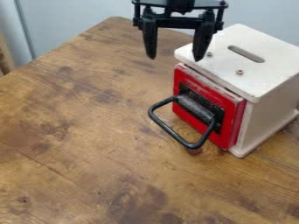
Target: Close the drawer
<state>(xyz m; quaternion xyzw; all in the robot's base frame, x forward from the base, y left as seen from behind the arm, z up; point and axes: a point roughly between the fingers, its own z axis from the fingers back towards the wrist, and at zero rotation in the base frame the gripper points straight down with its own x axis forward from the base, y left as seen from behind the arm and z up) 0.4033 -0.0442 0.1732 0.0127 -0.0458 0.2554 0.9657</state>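
The drawer (pixel 211 103) shows its red front panel in the pale cream cabinet (pixel 254 72) at the right of the table. Its black loop handle (pixel 179 122) sticks out forward above the wood in front. The red panel sits nearly flush with the cabinet's face, out by a small margin at most. My gripper (pixel 176 48) hovers above the table's far side, just left of the cabinet's top corner. Its two black fingers (pixel 149 42) point downward, spread wide, and hold nothing.
The wooden table (pixel 82 131) stretches left and forward of the cabinet. Its far edge runs behind the gripper. The cabinet top carries a narrow slot (pixel 247 54). A pale wall and a curtain edge stand behind the table.
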